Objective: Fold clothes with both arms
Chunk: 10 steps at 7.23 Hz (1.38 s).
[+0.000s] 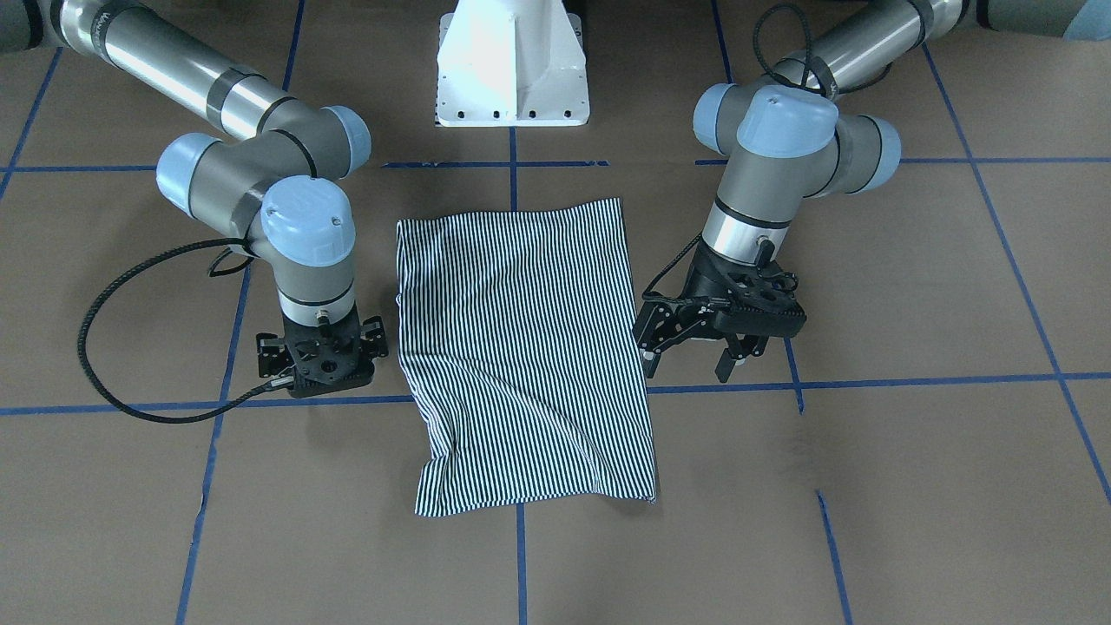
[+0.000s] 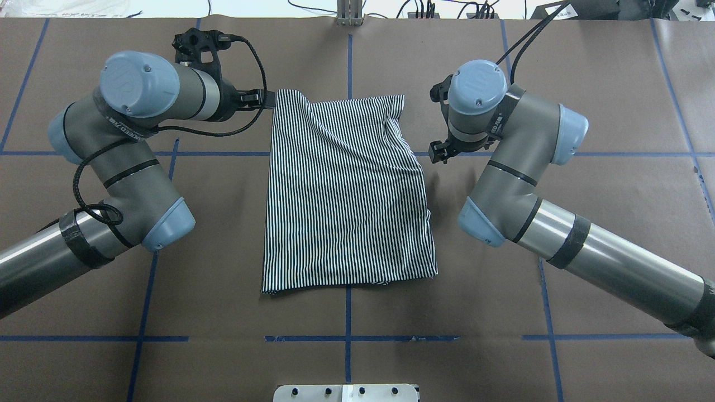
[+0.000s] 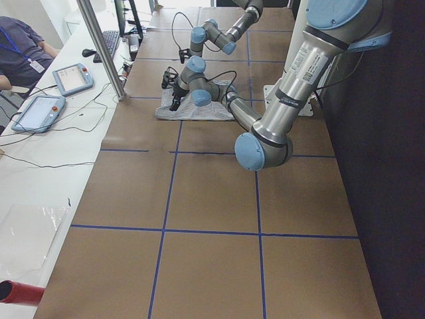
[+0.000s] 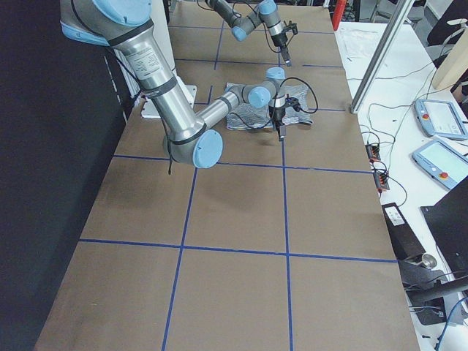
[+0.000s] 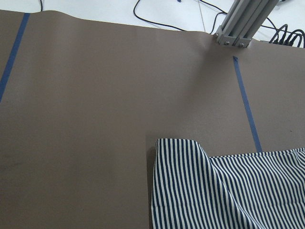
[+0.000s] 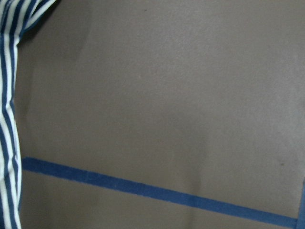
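We find the polo shirt lying flat as a striped oblong straight out from the white pedestal base. Its long axis runs directly away from that base, and neither collar nor placket shows. The left gripper hangs raised just off the shirt's left long edge, toward the end far from the base, its fingers spread apart and empty. Its wrist view looks down past that far corner. The right gripper sits low just off the opposite long edge, its linkages splayed wide and holding nothing. The cloth thus lies between the two grippers and touches neither, each being nearest its own edge. We judge that the next fold turns on each gripper reaching inward for the corner on its own side.
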Available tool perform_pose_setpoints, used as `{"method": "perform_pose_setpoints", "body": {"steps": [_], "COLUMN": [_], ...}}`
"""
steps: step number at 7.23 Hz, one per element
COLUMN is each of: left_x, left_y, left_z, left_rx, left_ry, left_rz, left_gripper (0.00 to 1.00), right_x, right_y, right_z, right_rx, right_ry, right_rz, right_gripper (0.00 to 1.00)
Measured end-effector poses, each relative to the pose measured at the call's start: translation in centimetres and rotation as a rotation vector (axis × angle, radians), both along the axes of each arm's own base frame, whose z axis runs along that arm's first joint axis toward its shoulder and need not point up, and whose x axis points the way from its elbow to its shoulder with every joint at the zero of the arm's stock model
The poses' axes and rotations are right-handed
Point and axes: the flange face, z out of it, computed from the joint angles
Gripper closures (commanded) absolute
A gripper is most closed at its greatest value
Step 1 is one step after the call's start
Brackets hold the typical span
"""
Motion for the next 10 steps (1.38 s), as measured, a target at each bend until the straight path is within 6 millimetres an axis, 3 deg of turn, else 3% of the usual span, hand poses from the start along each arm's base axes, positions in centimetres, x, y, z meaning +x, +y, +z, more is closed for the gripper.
{"method": "perform_pose_setpoints", "body": {"steps": [2, 5, 8, 10], "left_x": [-0.1, -0.4, -1.0, -1.3], "left_y": [0.0, 0.2, 0.9, 1.7], "left_z": [-0.1, -0.8, -2.5, -3.3], "left_rx": [0.000, -0.001, -0.010, -0.038], "left_ry": [0.001, 0.018, 0.074, 0.120], "left_rz": [0.000, -0.008, -0.020, -0.011], "left_gripper": [0.00, 0.00, 0.00, 0.00], "right_x": [0.4, -2.9, -5.0, -6.7], "right_y": [-1.8, -6.1, -8.0, -7.7], "right_z": [-3.7, -10.2, -13.0, -12.1], "right_rx": [0.020, 0.054, 0.041, 0.013], "right_ry": [-0.049, -0.112, -0.195, -0.181], "right_rz": [0.006, 0.031, 0.086, 0.084], "right_gripper": [0.00, 0.00, 0.00, 0.00]}}
